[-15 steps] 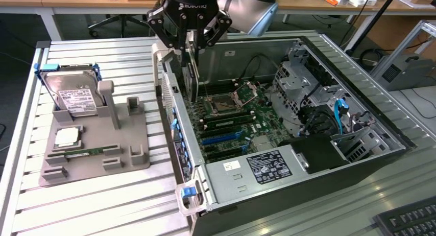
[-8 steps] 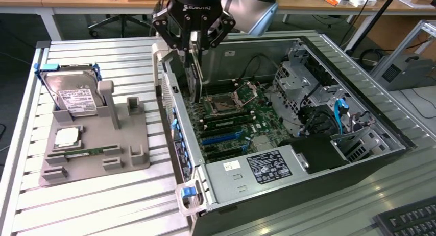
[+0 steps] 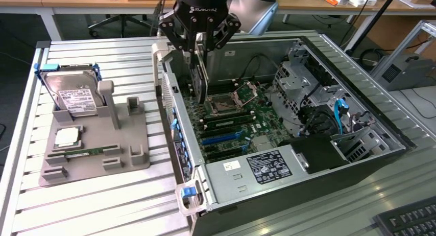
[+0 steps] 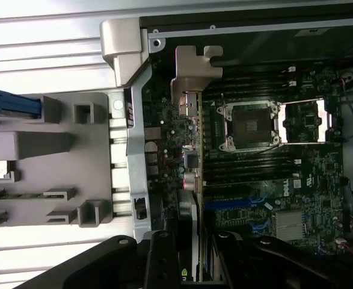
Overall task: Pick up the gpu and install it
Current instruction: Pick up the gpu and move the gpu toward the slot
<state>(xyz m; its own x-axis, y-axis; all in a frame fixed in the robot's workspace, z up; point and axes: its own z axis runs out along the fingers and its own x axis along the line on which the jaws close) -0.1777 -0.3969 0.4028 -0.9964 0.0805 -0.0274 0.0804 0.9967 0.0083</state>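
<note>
Ribbed metal table carrying an open computer case at centre, with a grey fixture at the case's 9 o'clock in the exterior view. The gripper, at 12 o'clock over the case's open side, has its fingers clamped on the gpu. The card hangs on edge inside the case, its lower edge, whose contact with the motherboard cannot be told, just at 10 o'clock of the CPU socket. Its end bracket lies just beside the case's rear wall.

Case contents:
- drive cage at 2 o'clock
- power supply at 6 o'clock

Fixture contents:
- hard drive, upright, at 11 o'clock
- processor chip at 9 o'clock
- RAM stick, on edge, at 7 o'clock

A keyboard lies at the table's 5 o'clock corner.
</note>
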